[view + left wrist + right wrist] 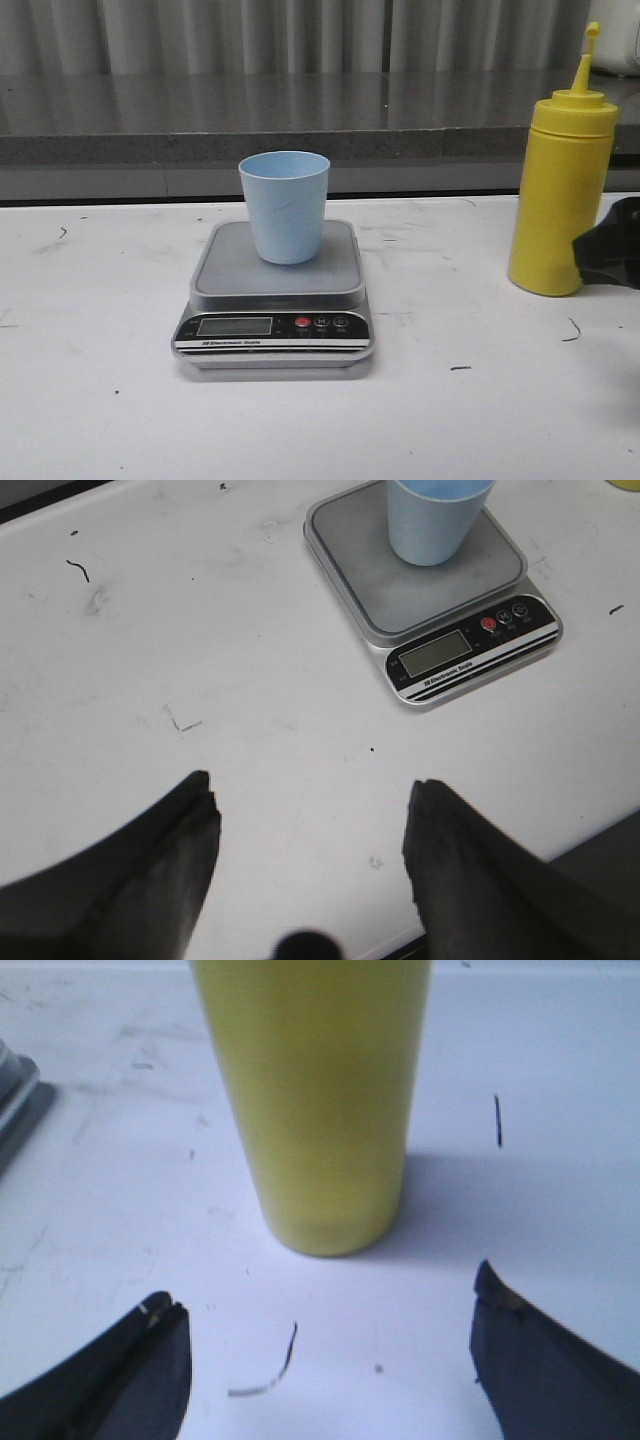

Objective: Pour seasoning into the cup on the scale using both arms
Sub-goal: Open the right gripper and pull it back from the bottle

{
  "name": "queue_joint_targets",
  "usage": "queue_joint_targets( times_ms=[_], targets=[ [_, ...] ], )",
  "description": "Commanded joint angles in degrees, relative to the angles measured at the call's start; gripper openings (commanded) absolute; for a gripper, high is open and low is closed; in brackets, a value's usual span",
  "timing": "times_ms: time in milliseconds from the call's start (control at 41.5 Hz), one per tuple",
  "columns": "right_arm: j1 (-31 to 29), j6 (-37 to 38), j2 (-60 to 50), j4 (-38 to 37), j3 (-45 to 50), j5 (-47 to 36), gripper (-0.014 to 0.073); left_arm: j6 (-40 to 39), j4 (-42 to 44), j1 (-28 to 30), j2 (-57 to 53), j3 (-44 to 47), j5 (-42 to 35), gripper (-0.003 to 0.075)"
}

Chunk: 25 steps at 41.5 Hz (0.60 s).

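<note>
Scale (275, 300): sits flat on the white worktop (100, 400), display and buttons facing the camera in the front view; the display shows no readable digits.
Buttons: one red and two dark ones in a row just beside the display, on its right in the front view.
Cup (285, 205): light blue, upright, mouth up, standing on the scale's platform toward the platform's back edge; the front strip of the platform is bare.
Bottle (562, 185): yellow, upright on the worktop, well apart from the scale on the scale's right in the front view; its pointed nozzle points up and the small cap sits on the tip.
Left gripper (310, 800): fingers part open with only bare worktop between them, holding nothing; the scale and cup lie ahead of it, apart from the fingertips.
Right gripper (325, 1310): fingers spread wide, holding nothing; the bottle's base stands just ahead of the gap between the fingertips, not touched by either finger.
Right gripper in the front view: only a dark piece shows at the frame edge, just beside the bottle's lower part, farther from the scale than the bottle is.
Worktop marks: a few short dark scuffs and pen strokes scattered around the scale and near the bottle's base.
</note>
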Motion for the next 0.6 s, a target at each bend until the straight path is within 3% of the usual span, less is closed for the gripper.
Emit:
queue_joint_targets(
  times_ms=[0, 96, 265, 385, 578],
  targets=[
    [2.0, 4.2, -9.0, -0.1, -3.2, 16.4, 0.0594, -0.2, 0.2, -0.2, -0.3, -1.4, -3.4, 0.0406],
    [6.0, 4.5, -16.8, 0.0, -7.9, 36.7, 0.0594, -0.2, 0.2, -0.2, -0.3, -1.4, -3.4, 0.0406],
    [13.1, 3.2, -26.3, -0.1, -18.7, 62.9, 0.0594, -0.2, 0.2, -0.2, -0.3, -1.4, -3.4, 0.0406],
    [15.7, 1.8, -31.4, 0.0, -23.9, 70.1, 0.0594, -0.2, 0.2, -0.2, -0.3, -1.4, -3.4, 0.0406],
    [18.2, 0.8, -41.1, 0.0, -25.0, 72.6, 0.0594, -0.2, 0.2, -0.2, -0.3, -1.4, -3.4, 0.0406]
  ],
)
